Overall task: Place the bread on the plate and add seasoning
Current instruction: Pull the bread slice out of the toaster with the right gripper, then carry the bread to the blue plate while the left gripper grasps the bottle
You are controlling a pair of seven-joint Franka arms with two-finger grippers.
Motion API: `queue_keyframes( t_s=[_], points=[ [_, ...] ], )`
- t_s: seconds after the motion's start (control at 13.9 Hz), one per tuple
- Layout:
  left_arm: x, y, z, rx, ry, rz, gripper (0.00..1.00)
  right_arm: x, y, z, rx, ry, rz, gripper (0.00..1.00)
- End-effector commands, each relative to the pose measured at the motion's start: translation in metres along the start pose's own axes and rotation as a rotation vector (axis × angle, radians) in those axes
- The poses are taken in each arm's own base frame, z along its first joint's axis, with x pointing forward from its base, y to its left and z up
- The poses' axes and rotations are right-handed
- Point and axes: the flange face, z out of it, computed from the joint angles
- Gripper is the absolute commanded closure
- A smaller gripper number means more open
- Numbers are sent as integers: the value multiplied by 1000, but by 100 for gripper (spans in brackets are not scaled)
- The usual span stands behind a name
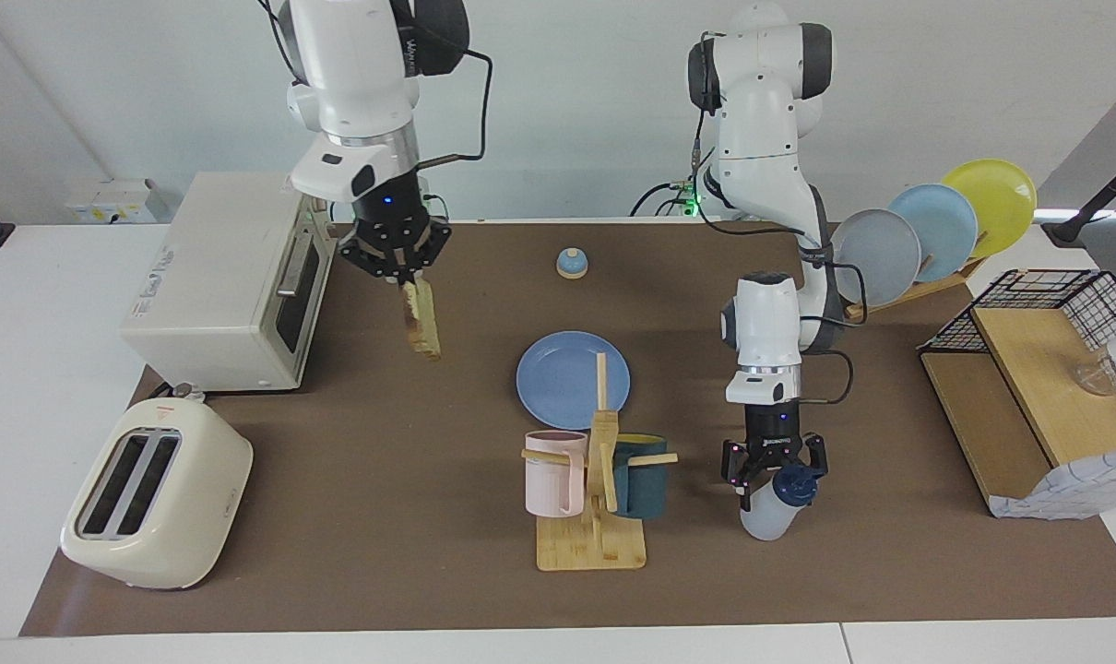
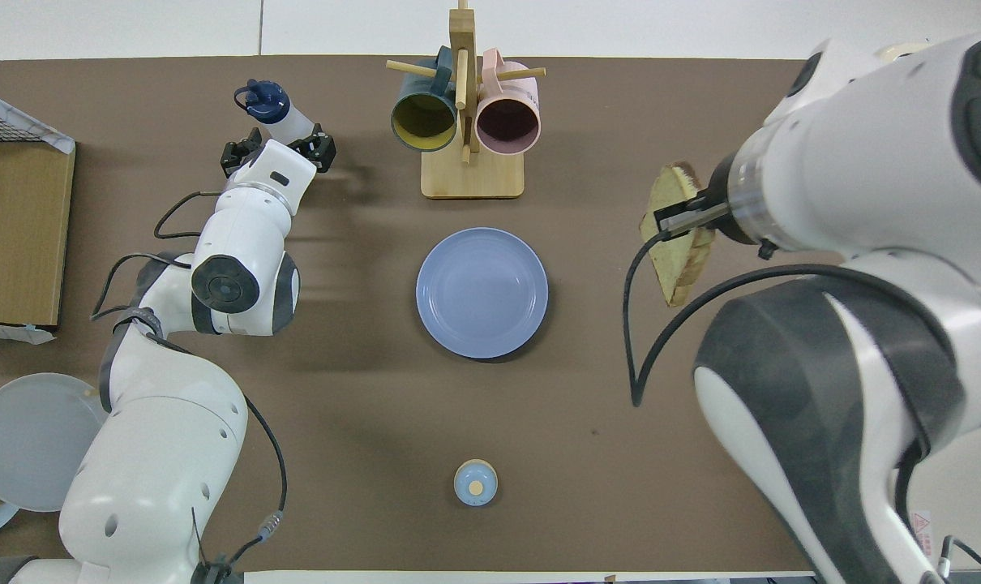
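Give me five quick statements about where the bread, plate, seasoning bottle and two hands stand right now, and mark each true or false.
1. The right hand holds the bread in the air. True.
2. The bread lies on the plate. False: the plate is bare.
3. The left hand is down at the seasoning, open. True.
4. The seasoning stands beside the bell. False: it is beside the mug rack, farther from the robots.
5. The toaster holds a slice. False: its slots are empty.
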Motion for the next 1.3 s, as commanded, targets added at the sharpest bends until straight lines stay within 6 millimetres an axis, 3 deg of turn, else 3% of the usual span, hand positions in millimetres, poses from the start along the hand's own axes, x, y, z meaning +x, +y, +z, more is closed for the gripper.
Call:
queue_keyframes(
  t_s=[0.0, 0.36, 0.43, 0.58, 0.65, 0.87, 1.23],
  points=[
    [5, 2, 7, 6, 8, -6, 0, -18, -17, 28, 67, 11, 88, 100],
    [9, 3, 8, 5, 5, -6, 0, -33, -129, 91, 114, 41, 205, 100],
    [9, 3, 8, 5, 4, -6, 12, -37, -154, 98, 124, 39, 227, 100],
    [7, 2, 9, 9, -11, 8, 78, -40, -180, 108, 141, 52, 245, 100],
    [7, 3, 9, 9, -11, 10, 100, -40, -187, 116, 146, 55, 252, 100],
    [9, -6, 10, 17, -6, 5, 100, -40, -207, 135, 174, 93, 261, 100],
    [13, -19, 11, 30, 1, -16, 100, -51, -198, 157, 191, 133, 262, 100]
  ],
)
